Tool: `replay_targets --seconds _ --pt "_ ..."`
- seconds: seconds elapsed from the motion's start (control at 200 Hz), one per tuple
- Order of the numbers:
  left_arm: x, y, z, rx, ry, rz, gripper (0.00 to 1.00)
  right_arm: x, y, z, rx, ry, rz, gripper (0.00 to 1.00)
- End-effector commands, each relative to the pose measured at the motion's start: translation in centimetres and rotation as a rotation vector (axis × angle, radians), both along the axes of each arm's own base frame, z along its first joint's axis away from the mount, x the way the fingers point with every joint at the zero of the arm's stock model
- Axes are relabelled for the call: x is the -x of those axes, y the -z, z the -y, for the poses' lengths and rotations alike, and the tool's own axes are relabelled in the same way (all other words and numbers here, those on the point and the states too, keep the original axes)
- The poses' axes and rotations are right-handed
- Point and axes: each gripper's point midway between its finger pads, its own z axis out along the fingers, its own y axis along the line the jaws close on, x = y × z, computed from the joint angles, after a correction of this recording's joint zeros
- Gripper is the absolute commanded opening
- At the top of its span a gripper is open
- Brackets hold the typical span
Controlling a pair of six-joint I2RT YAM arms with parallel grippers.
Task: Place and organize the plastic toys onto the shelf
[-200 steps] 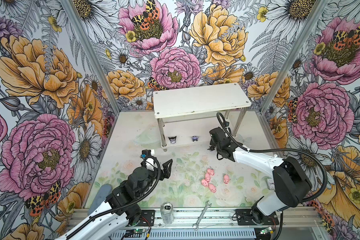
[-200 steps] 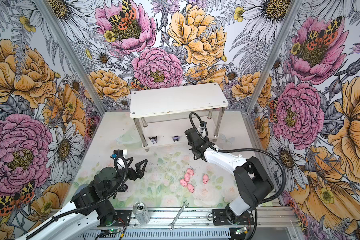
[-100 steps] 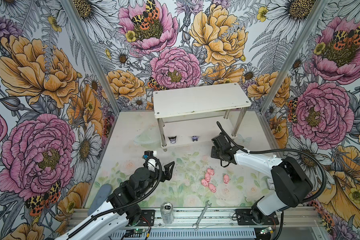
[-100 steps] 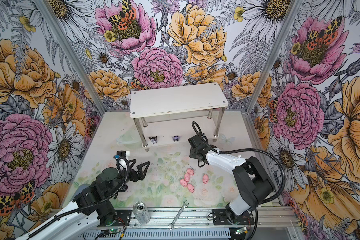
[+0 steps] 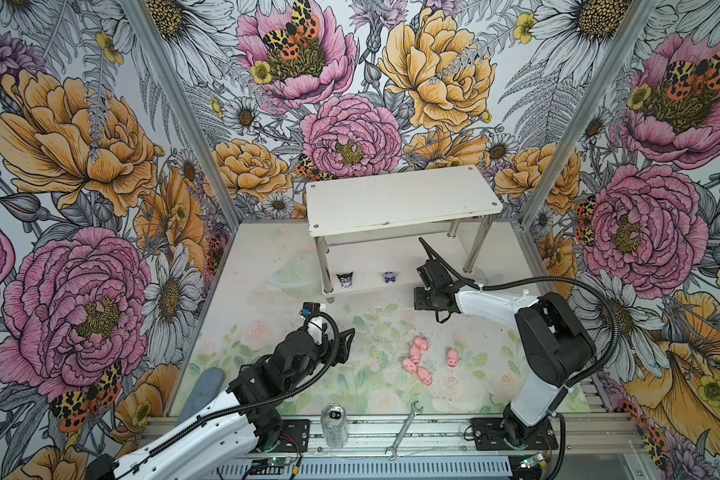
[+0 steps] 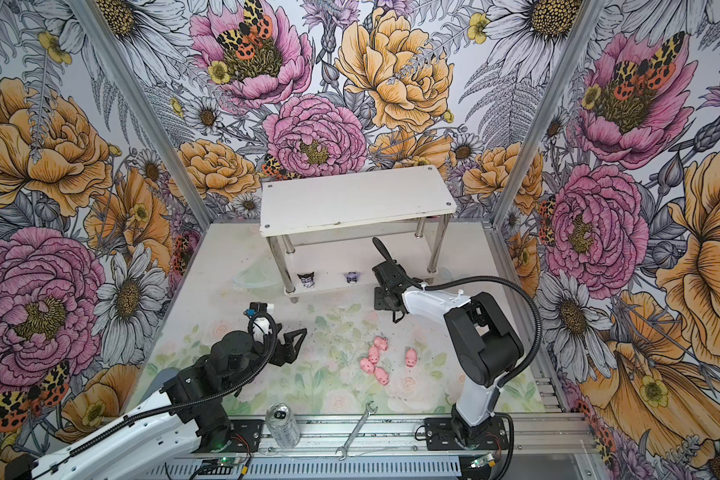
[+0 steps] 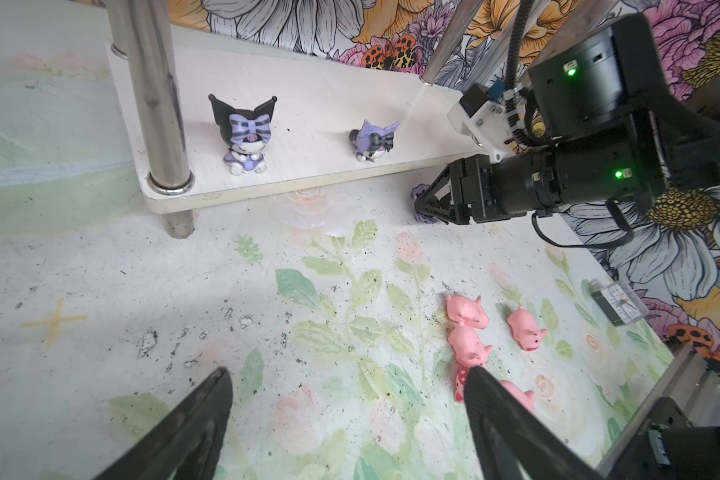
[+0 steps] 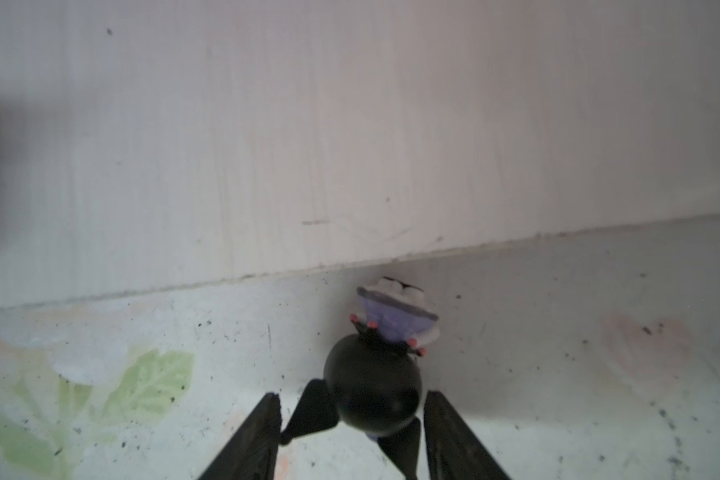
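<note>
third figurine (image 8: 375,374), face hidden, between the right gripper (image 8: 350,395) tips

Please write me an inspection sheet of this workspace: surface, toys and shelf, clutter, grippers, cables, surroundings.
Surface: floral-print table, dark specks.
Job's things: white shelf, top tier holds no toy; two pointed-ear figurines stand on its lower tier; third figurine lies on the table by that tier's edge; five pink pigs on the table.
Clutter: drink can and wrench at the front edge.
Grippers: left gripper, jaws open, empty; right gripper, jaws open around the third figurine.
Cables: black hoses loop over both arms; no snag seen.
Surroundings: floral-print walls.
</note>
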Motion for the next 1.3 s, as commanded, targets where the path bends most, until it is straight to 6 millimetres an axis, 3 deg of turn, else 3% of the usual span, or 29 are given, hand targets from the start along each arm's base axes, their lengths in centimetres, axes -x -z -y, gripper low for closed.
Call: replay_targets --seconds 0.0,0.195,0.36,0.525,0.736,0.831,0.961,1.126,1.296 --pt "-0.4 -1.5 0.9 0.033 0.014 0.033 0.81 -1.8 -0.6 0.5 0.067 -0.006 0.056 0.65" --pt "-1.0 -1.0 2.1 0.018 0.022 0.017 0.81 -2.6 1.2 -1.2 0.009 -0.030 0.051 0.67" --pt "-1.1 -1.2 2.6 0.008 0.023 0.023 0.83 -2.0 2.4 -1.9 -0.052 -0.017 0.040 0.52" --pt "-1.3 -1.1 2.8 0.008 0.019 0.024 0.82 0.3 1.7 -2.1 -0.084 -0.025 0.037 0.32" --pt "-1.5 -0.9 3.9 0.010 0.040 0.019 0.83 5.4 0.9 -1.6 -0.130 -0.028 -0.035 0.21" --pt "-1.6 -0.9 4.4 0.010 0.050 0.020 0.83 7.8 0.7 -0.9 -0.104 -0.038 -0.106 0.21" --pt "-1.7 -0.5 5.1 0.008 0.063 0.016 0.83 10.1 1.4 0.1 -0.075 -0.029 -0.179 0.32" --pt "-1.4 -0.3 5.6 0.009 0.077 0.011 0.92 10.3 1.4 1.1 -0.049 -0.011 -0.156 0.52" --pt "-1.1 -0.1 5.1 -0.004 0.070 0.005 0.94 10.6 -0.4 2.0 -0.041 0.010 -0.100 0.57"
